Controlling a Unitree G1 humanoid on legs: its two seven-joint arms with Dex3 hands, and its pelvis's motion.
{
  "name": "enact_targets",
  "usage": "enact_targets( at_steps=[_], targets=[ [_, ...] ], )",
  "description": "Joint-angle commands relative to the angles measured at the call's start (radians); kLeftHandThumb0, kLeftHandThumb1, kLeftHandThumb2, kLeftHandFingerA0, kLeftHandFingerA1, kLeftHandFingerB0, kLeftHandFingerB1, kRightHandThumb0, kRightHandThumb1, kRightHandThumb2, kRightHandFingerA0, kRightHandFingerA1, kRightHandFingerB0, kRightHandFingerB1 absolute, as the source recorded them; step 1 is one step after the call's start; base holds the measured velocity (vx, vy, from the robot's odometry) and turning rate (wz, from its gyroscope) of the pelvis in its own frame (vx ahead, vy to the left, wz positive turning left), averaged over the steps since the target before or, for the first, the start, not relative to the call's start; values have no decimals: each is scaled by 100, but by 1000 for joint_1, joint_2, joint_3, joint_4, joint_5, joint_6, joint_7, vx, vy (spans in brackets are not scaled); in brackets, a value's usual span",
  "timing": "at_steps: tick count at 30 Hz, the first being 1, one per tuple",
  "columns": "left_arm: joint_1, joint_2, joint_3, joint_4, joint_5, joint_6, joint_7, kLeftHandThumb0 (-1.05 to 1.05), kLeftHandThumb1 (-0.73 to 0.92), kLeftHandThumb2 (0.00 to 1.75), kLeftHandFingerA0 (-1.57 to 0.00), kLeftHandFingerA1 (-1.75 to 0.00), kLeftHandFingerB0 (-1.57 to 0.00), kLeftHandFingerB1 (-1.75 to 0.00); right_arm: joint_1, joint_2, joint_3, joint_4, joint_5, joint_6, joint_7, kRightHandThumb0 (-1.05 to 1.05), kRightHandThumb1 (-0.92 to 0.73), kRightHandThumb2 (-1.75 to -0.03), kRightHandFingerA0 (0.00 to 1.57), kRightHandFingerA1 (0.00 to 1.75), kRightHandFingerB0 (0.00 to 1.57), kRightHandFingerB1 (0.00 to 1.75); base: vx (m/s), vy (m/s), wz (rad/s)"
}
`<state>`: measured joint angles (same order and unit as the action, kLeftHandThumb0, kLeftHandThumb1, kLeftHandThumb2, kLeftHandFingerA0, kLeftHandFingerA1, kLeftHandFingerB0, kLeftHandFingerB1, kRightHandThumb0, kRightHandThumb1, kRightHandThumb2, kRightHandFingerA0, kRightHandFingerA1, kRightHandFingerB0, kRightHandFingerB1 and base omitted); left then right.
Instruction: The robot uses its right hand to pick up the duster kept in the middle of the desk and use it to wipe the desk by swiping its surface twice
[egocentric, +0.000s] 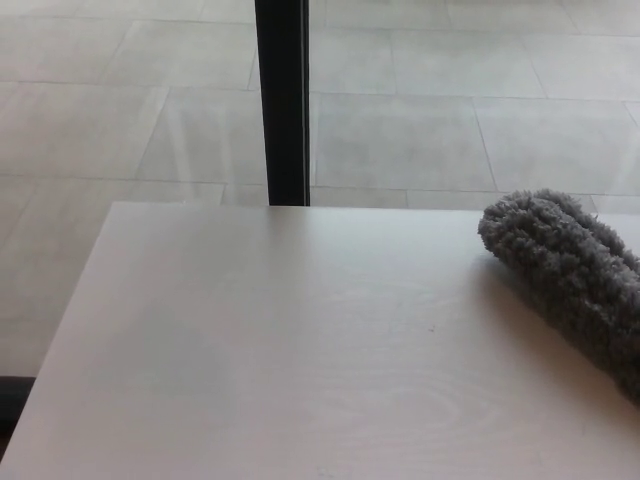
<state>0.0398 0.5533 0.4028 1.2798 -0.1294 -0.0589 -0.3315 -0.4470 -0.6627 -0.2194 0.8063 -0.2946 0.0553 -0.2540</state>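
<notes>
— Floor (100, 120) first, at the far left: what do you make of it?

— Pale grey tiles with thin joints, filling the upper part of the view and running down the left side past the worktop's edge. A small dark patch sits at the very bottom left corner (too little of it shows to tell what it is).

— And moving right?

— A black upright post (283, 100) stands behind the far edge of the worktop (300, 340), left of centre. The worktop itself is light wood with a faint grain, and its middle is bare.

— Where is the duster?

— The duster (565, 275) lies at the right side, resting on the worktop near the far edge. It is grey and shaggy, rounded at its left end, and it runs slantwise down toward the right, where the picture border cuts it off.

— Either robot hand?

— Neither the left nor the right robot hand appears anywhere in the view, so whether they are spread or closed cannot be told. Nothing touches the duster.
</notes>
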Motion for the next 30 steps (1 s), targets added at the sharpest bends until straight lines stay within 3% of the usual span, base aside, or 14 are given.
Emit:
enact_targets(
  at_steps=[1,2,6,8,9,16,17,18,19,21,25,27,28,30],
  targets=[
    [18,21,4,14,-6,-22,7,-52,80,62,-40,-59,-48,-46,381,-66,-359,-446,248,72,207,-103,-82,-62,7,120,0,91,0,0,0],
    [21,20,6,12,-9,-27,4,-54,78,63,-38,-59,-49,-47,460,-31,-439,-503,277,76,207,-104,-68,-113,26,92,5,73,0,0,0],
    [33,21,-7,11,7,-52,1,-54,83,64,-41,-58,-48,-45,559,63,-570,-515,364,36,195,-100,-84,-63,0,118,0,103,0,0,0],
    [27,19,-1,18,1,-38,2,-53,82,64,-41,-57,-48,-45,571,147,-664,-490,454,35,152,-92,-81,-60,0,119,0,106,0,0,0],
    [27,18,0,15,-2,-36,2,-54,79,64,-34,-57,-46,-45,579,161,-682,-473,463,52,146,-95,-62,-108,0,78,14,75,0,0,0],
    [19,15,6,17,-8,-24,4,-54,82,64,-37,-60,-47,-45,537,276,-854,-201,623,3,115,-80,-80,-65,0,97,0,89,0,0,0],
    [17,14,7,15,-10,-21,3,-54,81,64,-40,-60,-47,-45,505,286,-914,-155,687,-5,116,-54,-63,-117,12,74,0,64,0,0,0],
    [15,13,10,15,-13,-18,10,-53,81,63,-40,-60,-47,-45,478,291,-969,-108,745,-15,128,-57,-67,-120,15,78,0,66,0,0,0],
    [16,13,12,15,-15,-17,10,-54,81,64,-39,-59,-47,-46,458,288,-1010,-80,783,-6,124,-77,-84,-56,17,175,0,87,0,0,0],
    [24,16,7,13,-9,-14,15,-56,82,65,-41,-61,-48,-48,408,249,-1132,73,872,40,86,-75,-68,-103,7,85,0,60,0,0,0],
    [38,20,0,4,-3,-14,14,-55,85,65,-37,-60,-42,-47,441,266,-1137,130,852,34,115,-76,-67,-105,0,81,0,58,0,0,0],
    [46,20,-3,9,4,-23,39,-53,85,65,-46,-60,-50,-47,472,339,-1090,38,804,84,94,-78,-92,-60,25,148,0,41,0,0,0],
    [50,20,2,7,-1,-24,34,-54,85,65,-42,-61,-52,-49,474,338,-1086,57,800,77,120,-62,-79,-130,19,84,1,71,0,0,0],
    [50,17,31,12,-32,-5,23,-53,86,64,-41,-62,-51,-51,448,317,-1075,124,765,39,99,-62,-76,-128,38,95,1,70,0,0,0]
  ],
)
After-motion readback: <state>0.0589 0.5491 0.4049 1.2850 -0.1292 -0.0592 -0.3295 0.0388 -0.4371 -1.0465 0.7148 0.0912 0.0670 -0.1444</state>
